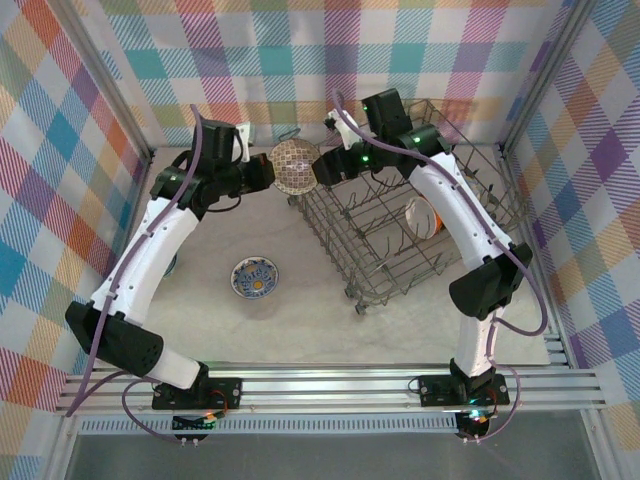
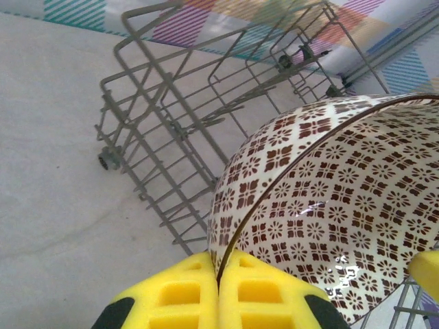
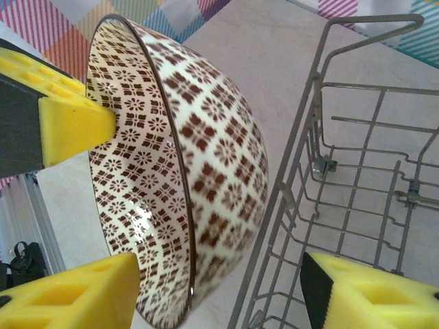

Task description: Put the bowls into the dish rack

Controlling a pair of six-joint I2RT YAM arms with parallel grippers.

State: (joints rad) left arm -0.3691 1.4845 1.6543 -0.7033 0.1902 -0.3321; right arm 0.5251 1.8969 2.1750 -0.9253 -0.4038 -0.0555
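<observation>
The left gripper (image 1: 268, 172) is clamped on the rim of a brown-patterned bowl (image 1: 293, 166), its yellow pads (image 2: 185, 291) pressed together with the bowl's wall pinched between them. The bowl is held in the air, tipped on its side, just beside the far left corner of the dish rack (image 1: 420, 250) and outside its wire wall.

The right gripper (image 1: 322, 165) meets the bowl from the rack side. In the right wrist view its jaws are spread around the bowl's lower rim: one finger (image 3: 75, 295) sits at the inner face, right at the wall, and the other (image 3: 370, 291) stands apart from the outer face, in front of the rack's wires. It is not gripping anything. The left gripper's pad (image 3: 68, 123) shows against the bowl's inside near the upper rim.

An orange and white bowl (image 1: 422, 215) stands on edge among the tines inside the rack. A blue and yellow bowl (image 1: 255, 277) lies upright on the table (image 1: 230, 330), left of the rack and well apart from both grippers.
</observation>
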